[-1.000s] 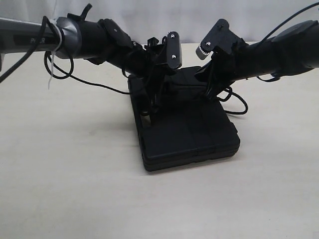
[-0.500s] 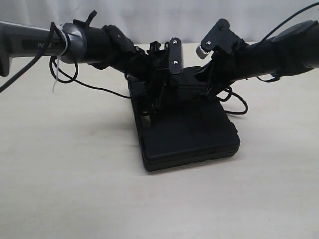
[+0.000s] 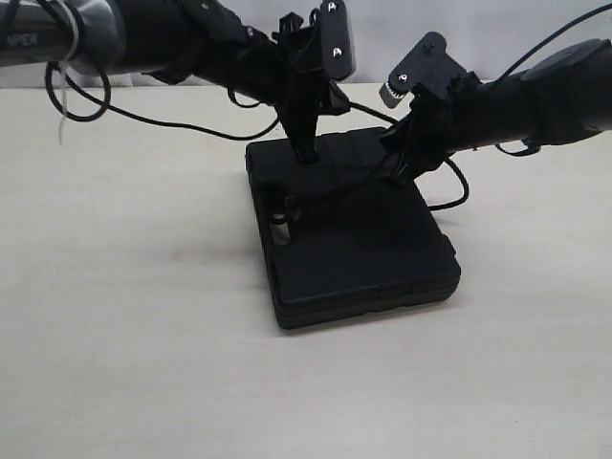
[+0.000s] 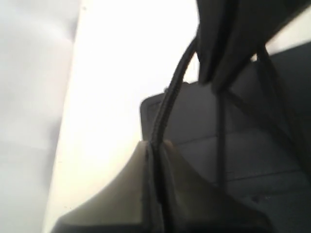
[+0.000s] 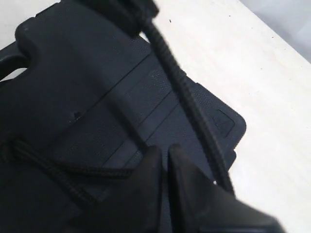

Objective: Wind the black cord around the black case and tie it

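Since approx. a sec ago the left gripper [image 3: 308, 153] has lifted off the lid. It was down low among the strands and now hangs above the case's far-left part, drawing a strand up w/ it. The right gripper [image 3: 400, 172] has barely shifted.

Near to far: the black case [image 3: 359, 253] lies flat on the table [image 3: 143, 363], mid-view, with its handle cut-out on the left side. Across the far half of the lid the black cord [image 3: 335, 194] runs fairly taut between the two grippers. Beyond that, both arms reach in from the sides.

Claws: in the left wrist view the pads are clenched on the cord, which rises straight out from between them. In the right wrist view the jaws are pressed together w/ a strand running into them, so prob. pinching cord too. A thicker run passes just beside one finger.

Handling, my guess: the cord is light, limp and braided. It grips well but will go slack and slide over the ribs unless kept tensioned, so take it close to the crossing point. The case is rigid and prob. heavy enough to stay put under a gentle pull — no need to hold it.
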